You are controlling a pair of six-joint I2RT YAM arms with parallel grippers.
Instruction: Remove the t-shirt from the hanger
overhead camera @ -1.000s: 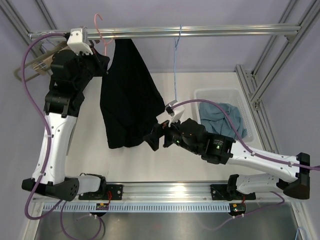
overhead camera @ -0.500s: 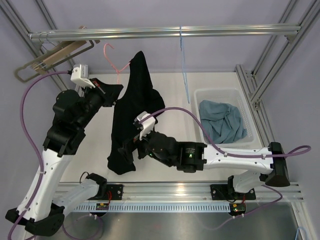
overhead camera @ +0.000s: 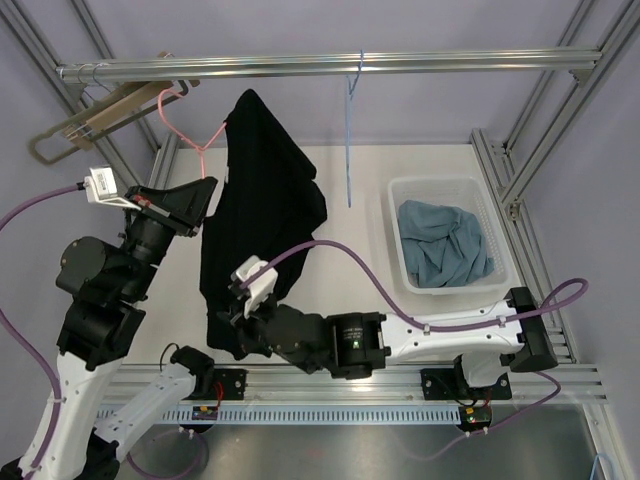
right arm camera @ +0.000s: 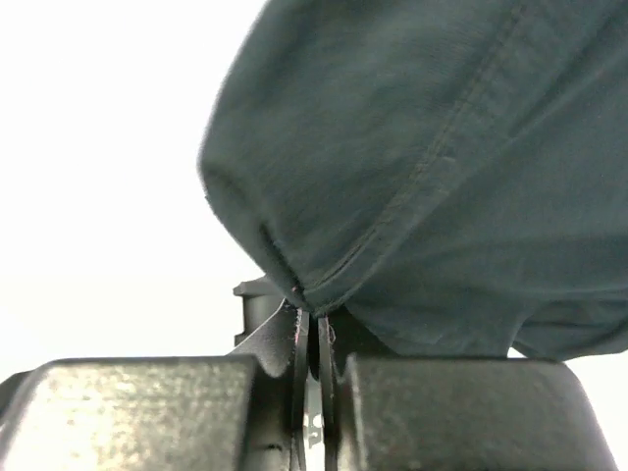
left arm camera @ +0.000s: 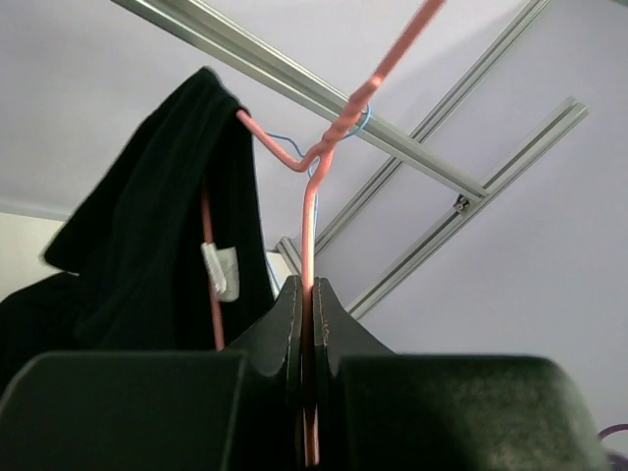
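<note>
My left arm rises bent at the left side, and my left pincer (overhead camera: 197, 197) (left arm camera: 308, 294) is closed tight on the wire of the pink hanger (overhead camera: 205, 150) (left arm camera: 310, 211), under its twisted neck. The black t-shirt (overhead camera: 262, 200) (left arm camera: 157, 235) (right arm camera: 442, 147) hangs from 1 hanger shoulder, draping down. My right arm reaches low toward the left, and my right pincer (overhead camera: 230, 320) (right arm camera: 312, 329) is pinched shut on the t-shirt's bottom hem.

Pale lavender walls (overhead camera: 430, 115) enclose the cell under even, diffuse light. An aluminium extrusion frame (overhead camera: 487, 150) carries a horizontal rail (overhead camera: 400, 63) across the top. The table (overhead camera: 365, 250) surface is white. A white bin (overhead camera: 437, 182) at the right holds blue cloth (overhead camera: 445, 245). Wooden hangers (overhead camera: 110, 115) and a blue wire hanger (overhead camera: 348, 150) hang from the rail.
</note>
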